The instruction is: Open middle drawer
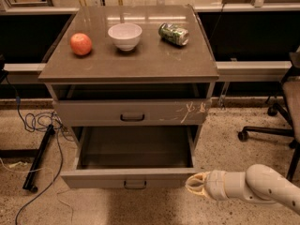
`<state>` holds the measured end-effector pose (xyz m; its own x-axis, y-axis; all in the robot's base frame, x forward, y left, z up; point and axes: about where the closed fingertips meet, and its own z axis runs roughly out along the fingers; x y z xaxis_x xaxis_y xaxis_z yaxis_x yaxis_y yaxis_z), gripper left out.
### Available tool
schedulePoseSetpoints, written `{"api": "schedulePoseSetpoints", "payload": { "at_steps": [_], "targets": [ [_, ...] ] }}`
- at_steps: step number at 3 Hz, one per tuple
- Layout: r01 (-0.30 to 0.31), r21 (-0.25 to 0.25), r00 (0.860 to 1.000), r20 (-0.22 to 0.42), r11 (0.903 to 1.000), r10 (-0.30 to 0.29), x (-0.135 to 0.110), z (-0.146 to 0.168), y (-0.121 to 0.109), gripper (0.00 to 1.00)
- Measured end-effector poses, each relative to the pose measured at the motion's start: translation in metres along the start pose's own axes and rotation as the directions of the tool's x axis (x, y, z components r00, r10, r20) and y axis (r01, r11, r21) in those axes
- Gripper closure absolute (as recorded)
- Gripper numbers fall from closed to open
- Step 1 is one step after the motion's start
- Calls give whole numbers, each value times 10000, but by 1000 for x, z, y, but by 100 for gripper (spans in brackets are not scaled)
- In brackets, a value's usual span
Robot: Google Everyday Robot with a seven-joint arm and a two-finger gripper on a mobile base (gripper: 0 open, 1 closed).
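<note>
The middle drawer (133,177) is pulled out from the grey-brown cabinet. Its plain front carries a small dark bracket handle (135,185), and its deep box (136,149) is empty. Above it, the wider drawer front with whitish scratches (131,112) is closed. My gripper (194,185) is low at the right, just beside the front right corner of the open drawer and apart from its handle. My pale arm (258,186) reaches in from the lower right.
On the cabinet top (126,62) are a red apple (81,44), a white bowl (124,35) and a green can on its side (173,33). Cables (40,123) and a black stand leg (40,156) lie at the left. An office chair base (269,130) stands at the right.
</note>
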<state>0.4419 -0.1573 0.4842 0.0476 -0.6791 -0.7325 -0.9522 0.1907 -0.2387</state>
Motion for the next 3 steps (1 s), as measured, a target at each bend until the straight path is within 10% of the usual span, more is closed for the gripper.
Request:
{"api": "schedulePoseSetpoints", "payload": {
  "at_steps": [2,3],
  "targets": [
    [394,-983,9983,-396,9944,-435,-6,54,-18,0],
    [827,-1746,9943,-522,9812,-931,-18,94,-11,0]
  ]
}}
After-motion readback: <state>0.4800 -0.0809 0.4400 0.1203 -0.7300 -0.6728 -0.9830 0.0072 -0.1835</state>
